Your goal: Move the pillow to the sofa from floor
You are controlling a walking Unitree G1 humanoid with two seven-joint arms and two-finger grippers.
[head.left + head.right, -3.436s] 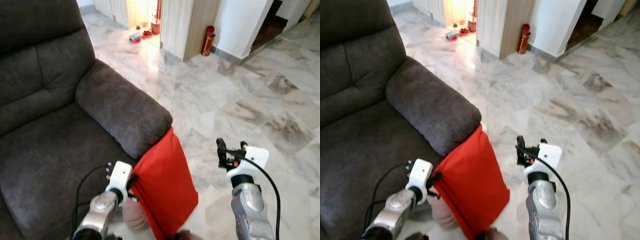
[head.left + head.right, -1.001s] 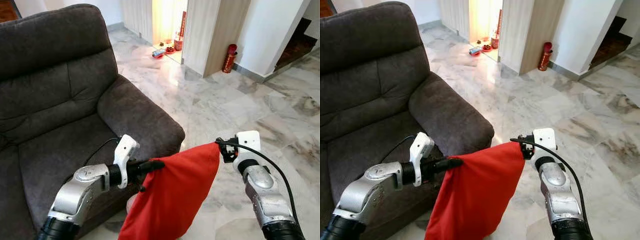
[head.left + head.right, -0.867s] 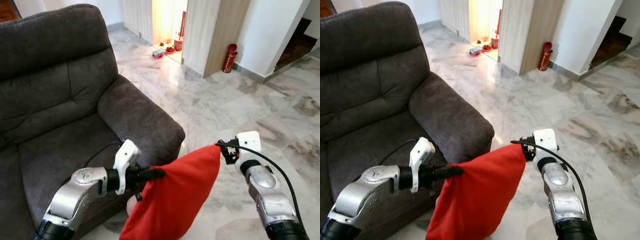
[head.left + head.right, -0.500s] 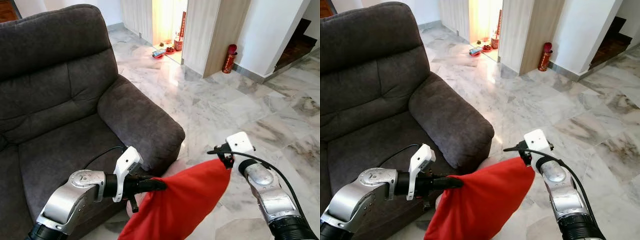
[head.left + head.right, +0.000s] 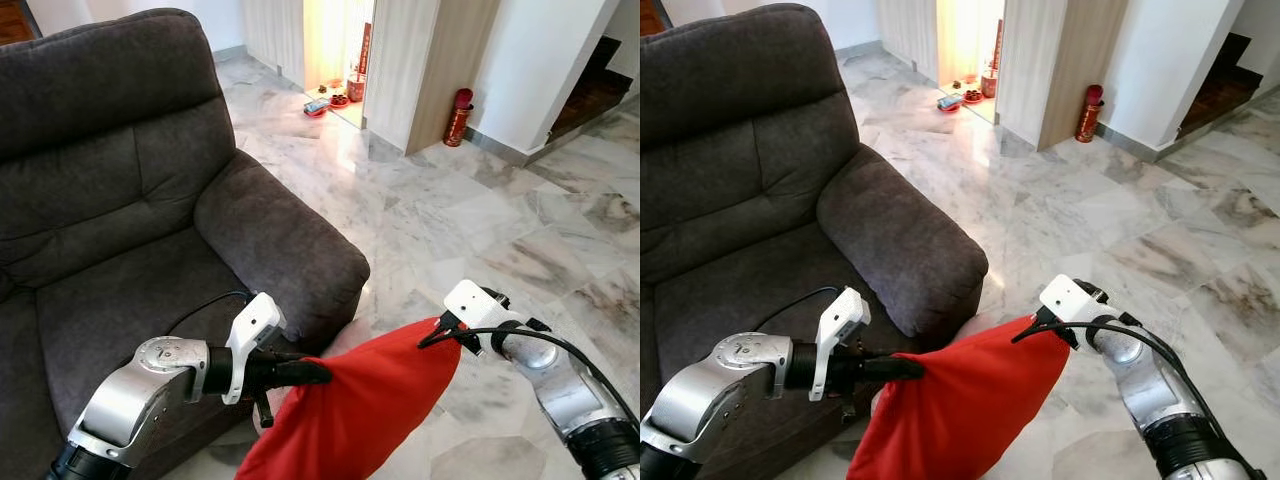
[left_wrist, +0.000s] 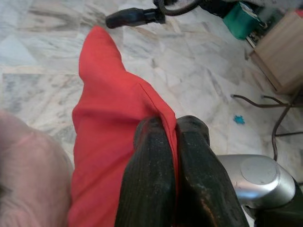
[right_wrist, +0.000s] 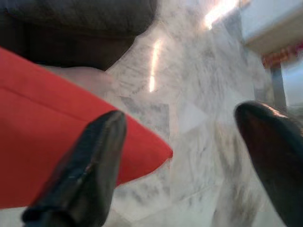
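The left gripper (image 6: 163, 142) has its fingers pinched tight together on a fold of the red pillow (image 5: 360, 405), the cloth squeezed flat between the two black pads. Across from it the right gripper (image 7: 184, 142) stands with its fingers wide apart, the pillow's far corner poking into the gap between them and touching neither, as far as the right wrist view lets me judge. So the pillow hangs from the left grip alone, sagging down toward the marble floor (image 5: 480, 215) just in front of the sofa (image 5: 120, 200), below the rounded end of the armrest (image 5: 280, 245) and not yet over the seat cushion (image 5: 110, 320). Something pale and pinkish (image 6: 28, 175) sits low beside the sofa's front corner, behind the pillow; I can't make out what it is.

To my eye the step is bringing the open right gripper to the pillow's loose corner to grasp it. One pinch on thin cloth is a weak hold for a thing this floppy, so the lift ought to be slow and steady, raising the left arm until the hanging bulk clears the front edge of the seat before swinging it inward. If the right gripper closes on that loose corner, the pillow would spread between both arms and swing less. Letting go should wait until most of it rests on the cushion, well back from the edge, or it may slide off again
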